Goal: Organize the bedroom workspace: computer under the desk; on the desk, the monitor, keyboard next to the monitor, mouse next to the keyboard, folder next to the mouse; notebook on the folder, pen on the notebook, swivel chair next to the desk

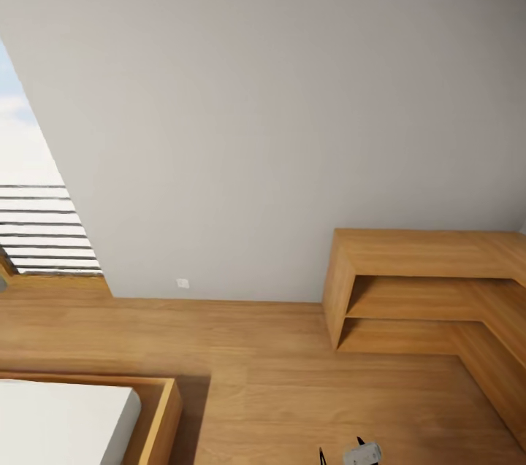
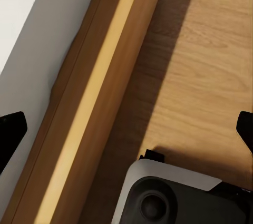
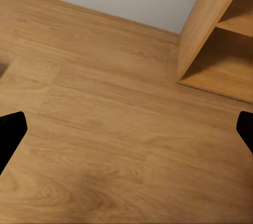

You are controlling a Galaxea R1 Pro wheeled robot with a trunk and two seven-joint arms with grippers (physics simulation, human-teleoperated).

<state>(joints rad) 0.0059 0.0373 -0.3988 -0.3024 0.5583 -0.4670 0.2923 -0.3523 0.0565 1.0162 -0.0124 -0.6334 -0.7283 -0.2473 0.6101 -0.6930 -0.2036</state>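
I am in the bedroom, facing a grey sloped wall (image 1: pixel 292 122) over a light wood floor (image 1: pixel 277 377). The desk, the swivel chair and the other workspace things are out of view. My left gripper (image 2: pixel 126 134) is open, its black fingertips (image 2: pixel 10 129) far apart above the floor beside a bed frame. My right gripper (image 3: pixel 126 134) is open too, with bare floor (image 3: pixel 116 129) between its fingertips (image 3: pixel 10 132). Nothing is held by either one. A grey piece of an arm (image 1: pixel 361 454) peeks in at the head view's lower edge.
A low L-shaped oak cabinet (image 1: pixel 431 253) with open shelves stands against the wall at the right, its end panel (image 3: pixel 211 18) close ahead of the right gripper. A wooden bed frame (image 1: pixel 164 421) with a white mattress (image 1: pixel 58 421) fills the lower left. A slatted window (image 1: pixel 36 231) is at far left. My base (image 2: pixel 179 197) sits next to the frame (image 2: pixel 100 103).
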